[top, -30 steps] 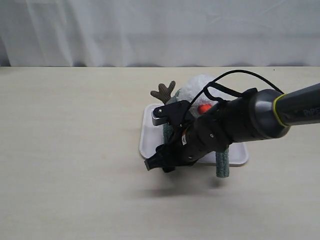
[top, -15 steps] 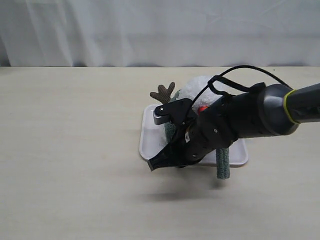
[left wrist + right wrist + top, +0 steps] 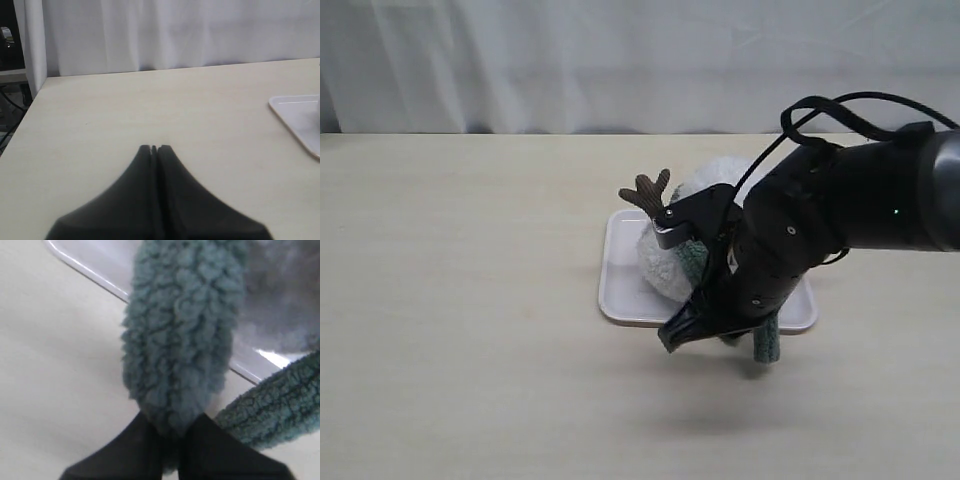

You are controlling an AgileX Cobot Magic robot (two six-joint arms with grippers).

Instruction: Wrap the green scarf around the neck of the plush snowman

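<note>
Right gripper (image 3: 170, 440) is pinched shut on one rounded end of the green scarf (image 3: 180, 340). In the right wrist view the fuzzy strip sits right between the two black fingertips, and a second stretch of the same scarf crosses just beside it. From the exterior view that gripper (image 3: 680, 335) is hanging over the near edge of the white tray (image 3: 620, 285), tips pointed down at the table.

The scarf (image 3: 765, 340) has one end flopped over the tray's front rim onto the table, and another bit shows against the plush snowman (image 3: 660, 262). The snowman is on the tray, with white fluff sticking out on both sides of the arm and one brown twig arm (image 3: 645, 190) poking up at the far left. The big dark right arm (image 3: 840, 215) covers the middle of it, so I can't tell how the scarf sits at the neck.

Left gripper (image 3: 155, 148) is well off to the side. Its jaws are pressed together with nothing in them, over bare table, with only a corner of the tray (image 3: 300, 117) in its view.

The surface is a pale beige table (image 3: 460, 300), matte and pretty uniform, with a soft shadow under the right arm. A white curtain (image 3: 570, 60) runs along the whole back edge. The left wrist view also shows a dark gap (image 3: 10, 35) past the curtain's end at the table corner, but it's too murky to make out.
</note>
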